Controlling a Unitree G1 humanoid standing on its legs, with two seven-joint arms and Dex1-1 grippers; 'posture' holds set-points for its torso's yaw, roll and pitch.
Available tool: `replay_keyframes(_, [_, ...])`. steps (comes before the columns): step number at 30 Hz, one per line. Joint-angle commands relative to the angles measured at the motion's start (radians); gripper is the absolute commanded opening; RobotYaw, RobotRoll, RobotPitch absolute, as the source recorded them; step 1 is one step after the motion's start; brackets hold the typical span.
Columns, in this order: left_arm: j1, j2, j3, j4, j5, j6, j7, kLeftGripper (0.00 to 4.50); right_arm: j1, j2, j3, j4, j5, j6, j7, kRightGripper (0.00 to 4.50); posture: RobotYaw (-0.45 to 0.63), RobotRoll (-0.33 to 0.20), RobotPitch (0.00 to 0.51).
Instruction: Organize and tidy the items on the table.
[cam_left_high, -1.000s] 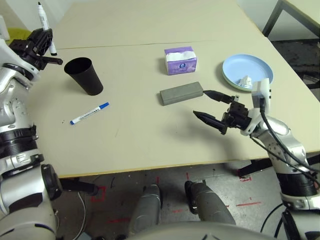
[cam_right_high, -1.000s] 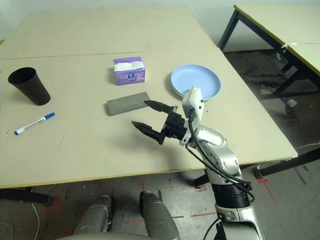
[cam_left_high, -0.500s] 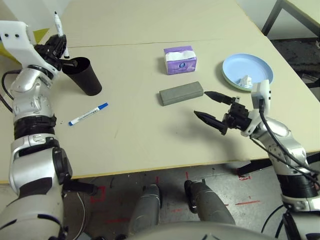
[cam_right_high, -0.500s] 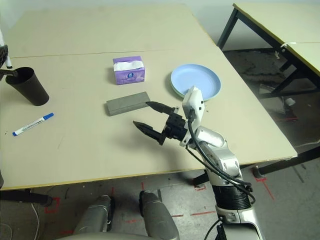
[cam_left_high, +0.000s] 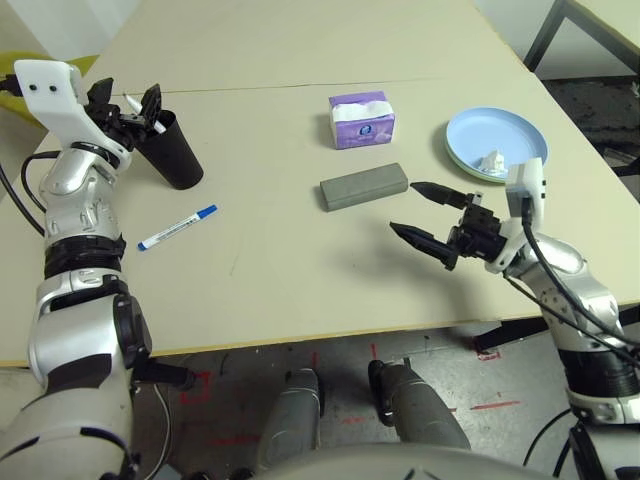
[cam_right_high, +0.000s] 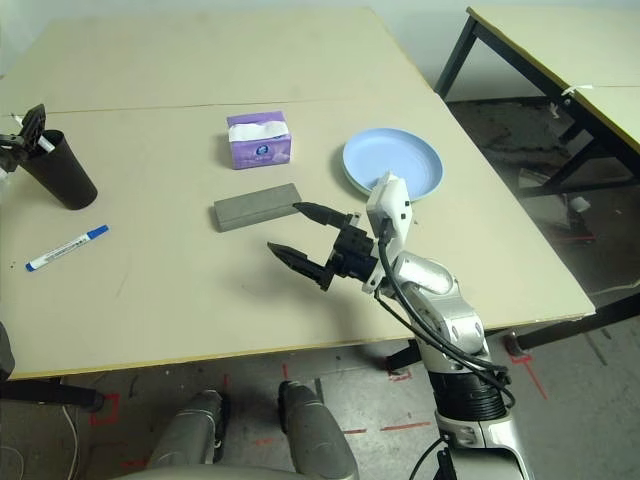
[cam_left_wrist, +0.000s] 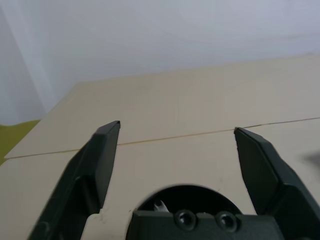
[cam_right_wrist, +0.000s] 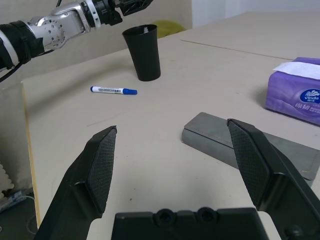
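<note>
- Left tool over rim of black tapered plastic cup, jaws spread wide, holding nothing; white marker w/ dark cap tilted inside cup, tip poking above rim.
- 2nd white marker w/ blue cap flat on light beige matte worktop, just beside cup on robot's side. Long axis diagonal, blue cap toward centre of worktop.
- Left arm much nearer to it than right; likely next pick, needs drop down + back from cup.
- Right tool open, empty, hovering near grey oblong fabric-textured glasses case; case just beyond fingertips, long axis across tool's line.
- Purple soft tissue pack behind case.
- Smooth blue round plate stacked on green plate, small crumpled white paper wad on top.
</note>
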Motion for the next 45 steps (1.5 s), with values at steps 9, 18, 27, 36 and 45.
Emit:
replay_keyframes(9, [0.105,-0.063,-0.111,-0.454,-0.226,0.226,-0.417,4.47,-0.001,0.011,0.012,-0.009,0.001,0.016,0.005,4.5,-0.09,0.0,0.185])
replay_keyframes(18, [0.385,0.195,-0.297,-0.723,-0.099,0.427,-0.643,4.47,0.022,0.017,0.016,-0.033,0.004,0.026,-0.003,4.5,-0.09,0.0,0.191])
replay_keyframes(27, [0.453,0.415,-0.266,-0.665,0.019,0.59,-0.6,4.47,0.018,0.032,0.027,-0.021,0.004,0.021,0.009,4.5,-0.07,0.0,0.2])
replay_keyframes(36, [0.483,0.421,-0.306,-0.586,0.116,0.615,-0.564,4.47,0.012,0.043,0.036,-0.022,-0.004,0.014,0.024,4.5,-0.08,0.0,0.199])
replay_keyframes(45, [0.397,0.365,-0.361,-0.477,0.183,0.605,-0.555,4.47,0.013,0.023,0.039,-0.037,-0.014,-0.029,0.081,4.5,-0.09,0.0,0.195])
